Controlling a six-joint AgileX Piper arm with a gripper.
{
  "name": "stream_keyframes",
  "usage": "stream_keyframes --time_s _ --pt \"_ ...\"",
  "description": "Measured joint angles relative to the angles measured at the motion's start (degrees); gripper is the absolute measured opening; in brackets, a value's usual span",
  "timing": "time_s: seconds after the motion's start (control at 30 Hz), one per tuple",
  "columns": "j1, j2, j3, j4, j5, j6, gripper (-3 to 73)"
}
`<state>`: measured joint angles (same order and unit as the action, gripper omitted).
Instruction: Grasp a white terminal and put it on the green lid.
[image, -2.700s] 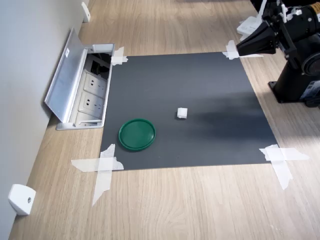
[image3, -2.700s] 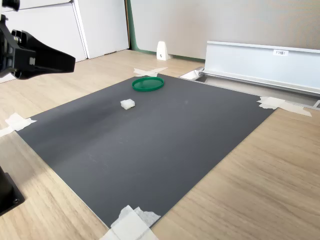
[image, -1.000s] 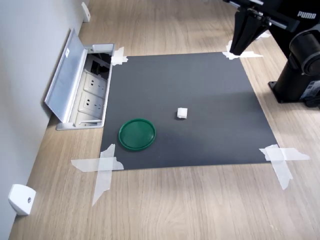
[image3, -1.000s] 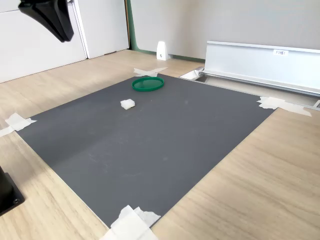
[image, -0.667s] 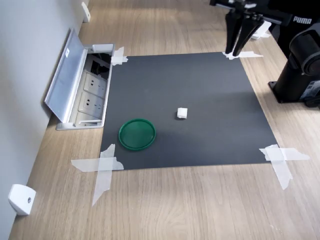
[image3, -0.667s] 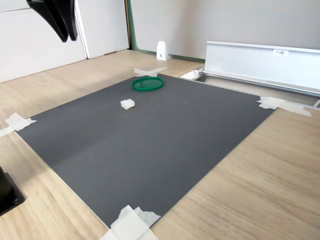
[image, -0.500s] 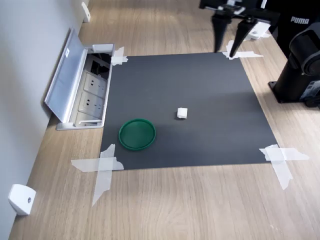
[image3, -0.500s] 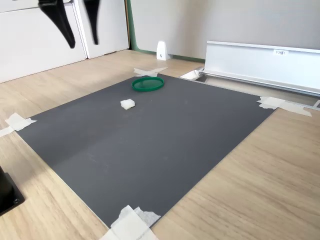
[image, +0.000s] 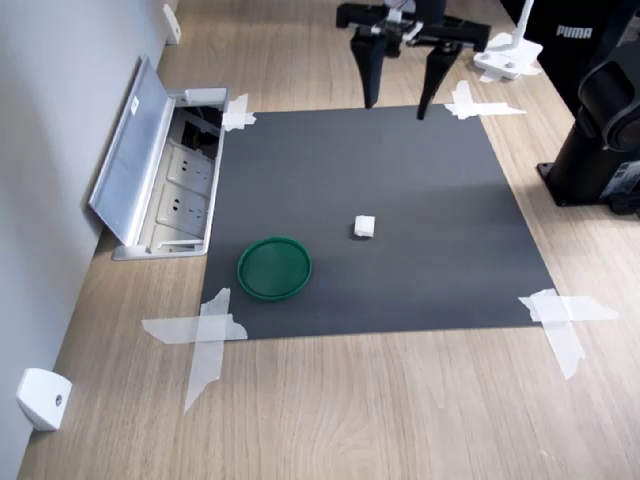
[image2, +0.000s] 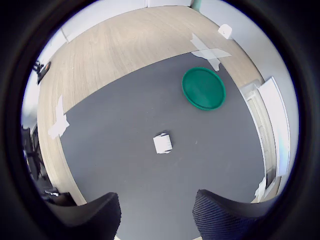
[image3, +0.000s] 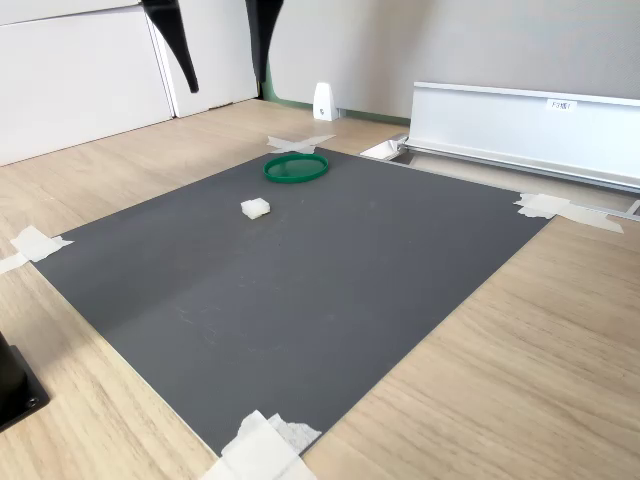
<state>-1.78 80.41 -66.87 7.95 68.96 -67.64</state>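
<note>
The gripper (image: 398, 100) hung high with its jaws wide apart and nothing between them. The white terminal (image2: 162, 143) sat on the dark mat (image: 400, 190), down below the jaws. The green lid (image2: 203, 88) lay farther past it, not touching it.

On the mat (image: 420, 190), the white terminal (image: 365, 227) sits to the right of the green lid (image: 274, 268) in the first exterior view, well apart. The socket box (image: 165, 175) lies off the mat's left edge (lid propped open), and the gripper (image: 398, 100) hangs above the far edge, jaws spread.
</note>
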Motion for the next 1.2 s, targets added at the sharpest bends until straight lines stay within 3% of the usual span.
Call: stream_keyframes --time_s 0.27,0.5,0.73,1.0,1.2 --pt "10.03 2.68 -0.06 -4.15 -5.09 0.81 61.8" --pt "15.04 7.37 -0.06 -7.37 -10.61 2.51 61.8" --pt "16.87 11.5 2.79 -7.95 -15.82 4.6 61.8" --pt "16.89 11.8 10.25 -11.08 -23.02 4.67 61.8" --pt "16.89 13.32 11.43 -11.65 -24.63 7.66 61.9"
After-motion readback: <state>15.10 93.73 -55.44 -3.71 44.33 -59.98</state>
